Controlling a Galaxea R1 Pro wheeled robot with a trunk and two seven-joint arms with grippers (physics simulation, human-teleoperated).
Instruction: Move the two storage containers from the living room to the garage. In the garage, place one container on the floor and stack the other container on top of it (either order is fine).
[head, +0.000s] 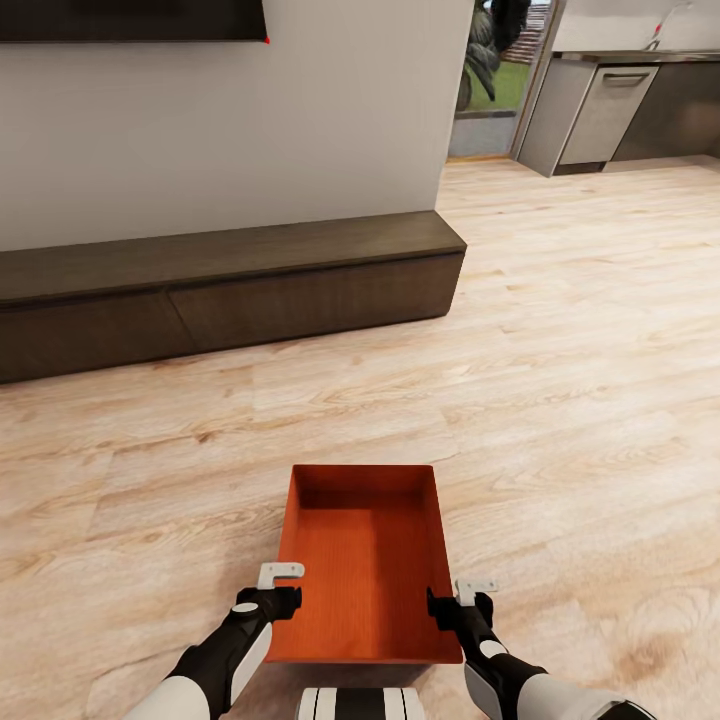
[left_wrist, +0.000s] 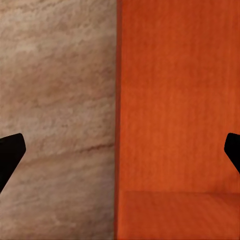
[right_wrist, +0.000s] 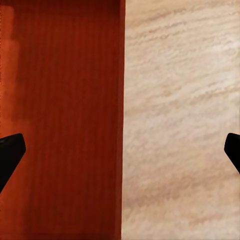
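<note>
One orange-red storage container (head: 365, 560) sits on the light wood-plank floor (head: 560, 400) of the living room, just in front of me. My left gripper (head: 283, 592) is open over the bin's left wall, its dark fingertips (left_wrist: 10, 155) spread wide on either side of the wall's rim (left_wrist: 118, 100). My right gripper (head: 455, 600) is open in the same way over the right wall, whose rim (right_wrist: 122, 100) runs between its fingertips (right_wrist: 10, 152). The second container and the garage are out of view.
A long low dark-brown cabinet (head: 230, 290) runs along the white wall (head: 250, 120) ahead, under the black TV screen (head: 130, 20). At the back right stand grey kitchen units (head: 610, 110) beside a glass doorway (head: 495, 80). Wood floor stretches to the right.
</note>
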